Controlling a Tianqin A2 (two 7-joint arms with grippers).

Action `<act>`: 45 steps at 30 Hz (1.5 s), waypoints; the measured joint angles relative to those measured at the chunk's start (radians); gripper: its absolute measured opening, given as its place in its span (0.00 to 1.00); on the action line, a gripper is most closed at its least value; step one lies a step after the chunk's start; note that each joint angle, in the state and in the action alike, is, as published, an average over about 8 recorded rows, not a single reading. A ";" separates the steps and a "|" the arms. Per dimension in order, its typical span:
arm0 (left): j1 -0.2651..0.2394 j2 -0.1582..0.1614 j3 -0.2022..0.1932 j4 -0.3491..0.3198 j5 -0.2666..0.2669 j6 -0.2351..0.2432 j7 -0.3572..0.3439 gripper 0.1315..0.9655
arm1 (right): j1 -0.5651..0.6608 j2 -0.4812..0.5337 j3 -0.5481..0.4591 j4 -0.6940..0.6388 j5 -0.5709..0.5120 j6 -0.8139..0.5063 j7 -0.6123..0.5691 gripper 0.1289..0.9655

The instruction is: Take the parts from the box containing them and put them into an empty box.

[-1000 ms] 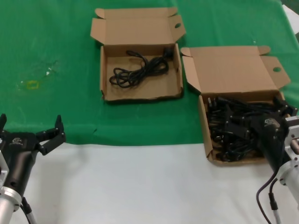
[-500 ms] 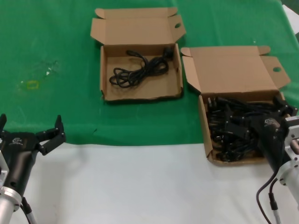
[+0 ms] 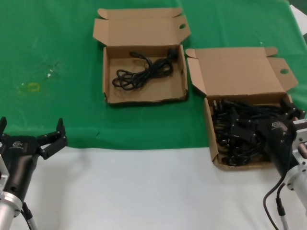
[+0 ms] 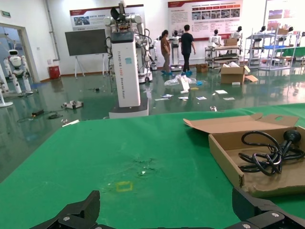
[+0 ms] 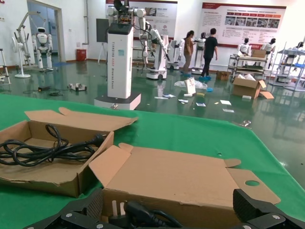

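Right claw (image 3: 283,115) open over the parts (image 3: 240,132), left claw (image 3: 31,136) parked apart

Both boxes, the full one (image 3: 240,72) and the other (image 3: 139,31), are matt brown cardboard. The cords (image 3: 240,132) look like smooth black rubbery plastic. The cloth (image 3: 57,57) is matt green fabric, and the table (image 3: 144,191) is smooth white.

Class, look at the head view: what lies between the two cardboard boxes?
Only bare green cloth separates the wavy-rimmed box from the full box.
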 joint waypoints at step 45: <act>0.000 0.000 0.000 0.000 0.000 0.000 0.000 1.00 | 0.000 0.000 0.000 0.000 0.000 0.000 0.000 1.00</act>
